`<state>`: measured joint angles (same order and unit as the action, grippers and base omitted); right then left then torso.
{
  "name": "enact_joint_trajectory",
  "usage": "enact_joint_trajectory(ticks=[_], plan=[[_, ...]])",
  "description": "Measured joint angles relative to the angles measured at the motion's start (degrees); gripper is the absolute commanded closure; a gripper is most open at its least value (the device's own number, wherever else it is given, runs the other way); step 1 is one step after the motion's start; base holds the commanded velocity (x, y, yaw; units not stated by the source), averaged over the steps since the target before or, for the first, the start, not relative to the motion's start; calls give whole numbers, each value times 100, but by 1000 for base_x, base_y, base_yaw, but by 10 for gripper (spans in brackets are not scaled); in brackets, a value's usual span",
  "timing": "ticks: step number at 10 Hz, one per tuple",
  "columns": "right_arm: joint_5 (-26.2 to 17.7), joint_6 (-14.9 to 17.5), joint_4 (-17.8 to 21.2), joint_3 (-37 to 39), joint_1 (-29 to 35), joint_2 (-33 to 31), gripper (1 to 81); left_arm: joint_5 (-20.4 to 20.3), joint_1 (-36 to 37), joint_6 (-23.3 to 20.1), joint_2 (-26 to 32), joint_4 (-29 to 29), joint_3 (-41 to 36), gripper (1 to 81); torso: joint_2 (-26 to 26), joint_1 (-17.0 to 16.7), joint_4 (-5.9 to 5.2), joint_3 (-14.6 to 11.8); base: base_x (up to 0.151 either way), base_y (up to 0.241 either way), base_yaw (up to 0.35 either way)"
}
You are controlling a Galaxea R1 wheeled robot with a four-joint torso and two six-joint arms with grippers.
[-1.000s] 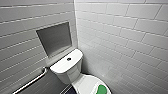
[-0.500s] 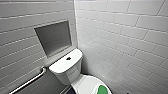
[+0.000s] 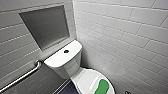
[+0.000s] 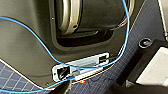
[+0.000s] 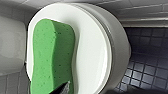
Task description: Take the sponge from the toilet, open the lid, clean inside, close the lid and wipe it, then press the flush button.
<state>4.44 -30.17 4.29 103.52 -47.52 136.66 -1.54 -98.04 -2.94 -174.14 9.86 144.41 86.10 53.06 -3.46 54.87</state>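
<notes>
The white toilet is seen with its lid shut. The green sponge is laid flat on the lid, directly beneath the right gripper, whose dark tip is shown over its end. The jaws are apart. The flush button is set on the tank top, well beyond the jaws.

Camera now closer to toilet

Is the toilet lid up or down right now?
Down. The lid lies flat over the toilet seat, and the sponge rests on top of it.
</notes>
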Motion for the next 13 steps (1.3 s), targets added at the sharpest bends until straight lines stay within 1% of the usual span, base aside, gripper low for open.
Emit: enact_joint_trajectory(ticks=[2, 3, 6, 8, 13], plan=[[-23, 0, -9, -11, 185, 17, 10, -2, -2, 0, -12, 0, -17, 10, 76, 57, 0, 77, 0, 0, 0], [-63, 0, -7, -13, 304, 55, 10, -2, -2, 0, 11, -5, -15, 10, 70, 59, 0, 74, 0, 0, 0], [-194, 2, -27, 146, 393, 546, 10, -2, -2, 0, 22, -5, -15, 10, 70, 63, 0, 77, 0, 0, 0], [-310, 5, -50, 391, 422, 734, 10, -2, -2, 2, 20, -5, 0, 10, 72, 65, 0, 79, 0, 0, 0], [-382, 7, -71, 505, 560, 828, 10, 0, -2, 2, 22, -5, 2, 10, 72, 68, 0, 79, 0, 0, 0]])
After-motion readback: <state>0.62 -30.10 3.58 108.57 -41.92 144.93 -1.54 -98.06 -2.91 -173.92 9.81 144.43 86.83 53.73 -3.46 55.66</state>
